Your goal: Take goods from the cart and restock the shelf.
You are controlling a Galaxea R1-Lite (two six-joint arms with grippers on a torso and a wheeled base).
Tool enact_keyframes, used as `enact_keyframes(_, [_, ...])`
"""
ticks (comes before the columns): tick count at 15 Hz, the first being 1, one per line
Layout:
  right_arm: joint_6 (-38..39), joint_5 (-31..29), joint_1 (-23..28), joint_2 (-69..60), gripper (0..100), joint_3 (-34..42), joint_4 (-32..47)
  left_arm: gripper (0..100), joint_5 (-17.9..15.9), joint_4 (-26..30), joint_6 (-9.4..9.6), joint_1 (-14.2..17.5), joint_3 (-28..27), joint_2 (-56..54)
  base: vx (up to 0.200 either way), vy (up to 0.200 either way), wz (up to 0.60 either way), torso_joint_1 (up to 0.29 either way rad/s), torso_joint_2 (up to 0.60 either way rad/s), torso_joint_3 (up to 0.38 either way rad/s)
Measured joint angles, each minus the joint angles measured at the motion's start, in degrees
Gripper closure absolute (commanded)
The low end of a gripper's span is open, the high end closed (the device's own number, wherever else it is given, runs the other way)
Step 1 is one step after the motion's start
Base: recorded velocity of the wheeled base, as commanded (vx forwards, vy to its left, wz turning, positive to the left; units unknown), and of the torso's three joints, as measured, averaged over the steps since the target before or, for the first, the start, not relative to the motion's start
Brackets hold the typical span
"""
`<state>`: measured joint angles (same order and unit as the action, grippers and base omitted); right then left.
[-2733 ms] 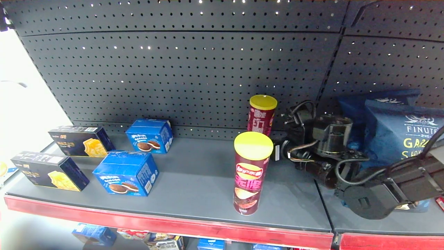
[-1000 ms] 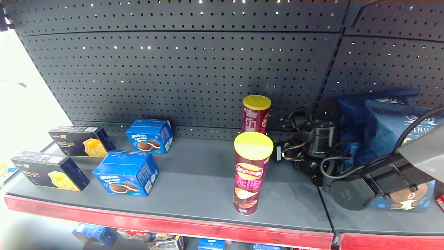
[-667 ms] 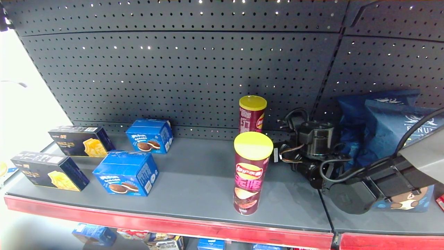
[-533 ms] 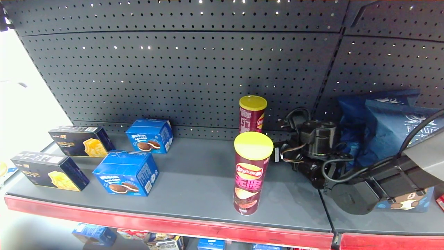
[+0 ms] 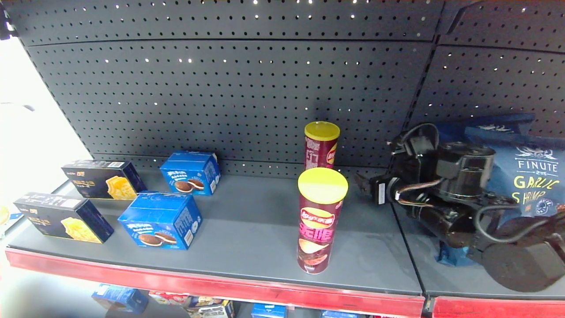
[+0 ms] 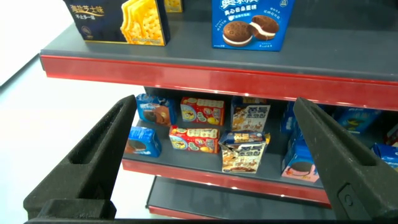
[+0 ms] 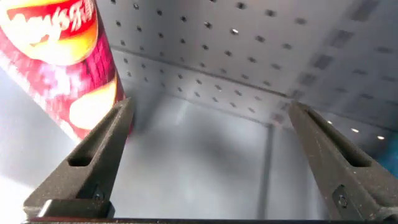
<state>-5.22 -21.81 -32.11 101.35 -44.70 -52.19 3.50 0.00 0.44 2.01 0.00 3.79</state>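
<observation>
Shelf (image 5: 247, 229) room is tight: the rear can (image 5: 321, 145) stands free at the back wall (image 5: 220, 101), near the right gripper (image 5: 365, 186), jaws open and empty, so a sideways swing could topple it onto the front can (image 5: 321, 221); left gripper (image 6: 214, 102) likewise open.

Front chip can (image 5: 318, 221), centre frame, is logged as maroon with a yellow lid and pink and yellow print. Rear chip can (image 5: 321, 148) is coloured the same. Cookie boxes (image 5: 161, 219) (image 5: 191, 172), left of centre, are printed bright blue. Cracker boxes (image 5: 64, 217) (image 5: 104, 179), far left, are printed navy with yellow. Shelf deck (image 5: 247, 229) is grey and its front edge (image 5: 212, 287) is painted red. Pegboard (image 5: 220, 97) is dark grey, dotted with holes. Bag (image 5: 529, 176), right edge, is blue, lettered yellow and white.
</observation>
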Motion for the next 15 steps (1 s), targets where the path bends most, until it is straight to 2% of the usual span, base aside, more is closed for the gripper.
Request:
enact_keyframes(2, [-0.8,0.3,0.4,-7.8,0,5.4,2.4,0,0.0,0.0,0.0,0.0,0.0,0.0,0.0,0.0,0.0,0.0,0.0,0.0])
enact_keyframes(6, [-1.1,1.0,3.1,-27.2,0,11.9,14.9,0,0.0,0.0,0.0,0.0,0.0,0.0,0.0,0.0,0.0,0.0,0.0,0.0])
enact_keyframes(9, [-1.4,7.5,11.1,-42.6,0,18.0,22.1,0,0.0,0.0,0.0,0.0,0.0,0.0,0.0,0.0,0.0,0.0,0.0,0.0])
enact_keyframes(12, [-0.6,17.6,21.9,-60.0,0,27.6,27.6,0,0.0,0.0,-0.01,0.0,0.0,0.0,0.0,0.0,0.0,0.0,0.0,0.0])
enact_keyframes(14, [1.8,24.3,28.8,-69.8,0,33.3,30.9,0,0.0,0.0,0.0,0.0,0.0,0.0,0.0,0.0,0.0,0.0,0.0,0.0])
enact_keyframes(15, [3.1,25.7,30.9,-73.1,0,34.9,32.1,0,0.0,0.0,0.0,0.0,0.0,0.0,0.0,0.0,0.0,0.0,0.0,0.0])
